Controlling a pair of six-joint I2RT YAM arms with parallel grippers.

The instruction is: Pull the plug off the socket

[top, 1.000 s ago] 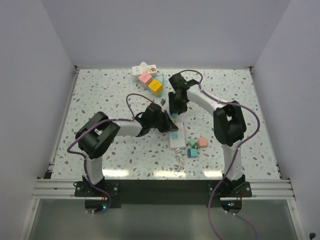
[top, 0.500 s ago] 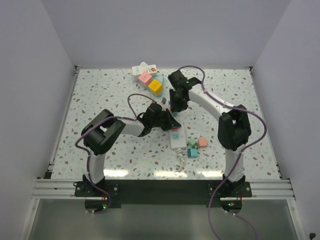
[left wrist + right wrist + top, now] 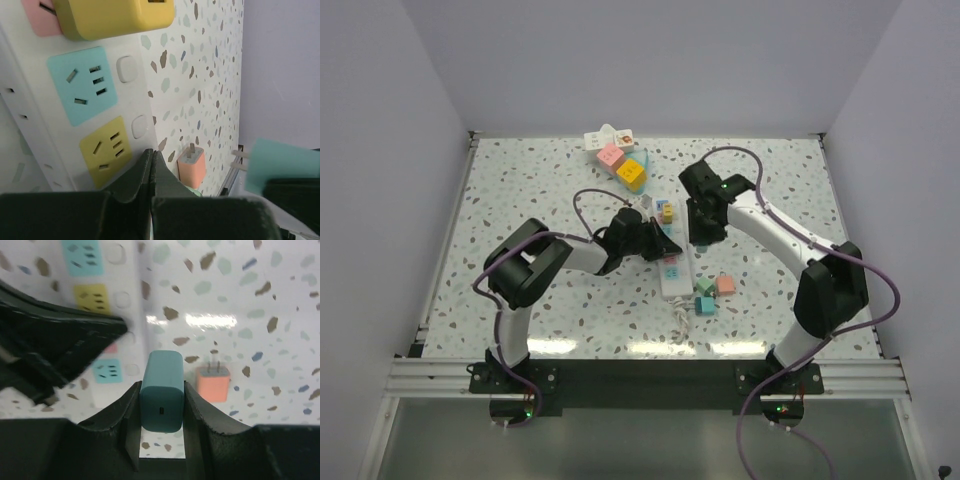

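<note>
While the right gripper (image 3: 161, 399) is clamped on the teal plug (image 3: 161, 374), that plug hangs clear of the power strip (image 3: 131, 315), which lies to the fingers' left. The left gripper (image 3: 151, 156) has its fingers pressed together, tips just beside the strip's yellow socket (image 3: 105, 150).

The left hand (image 3: 668, 250) hangs over the power strip (image 3: 674, 280), the plug (image 3: 161, 390) in the right hand (image 3: 699, 236) beside it.

White rectangular plastic power strip (image 3: 137, 95): smooth, matt. Teal boxy plastic plug (image 3: 161, 390): smooth, faint sheen. Speckled stone-patterned tabletop (image 3: 280, 290): glossy. Black plastic gripper fingers (image 3: 129, 430): matt
</note>
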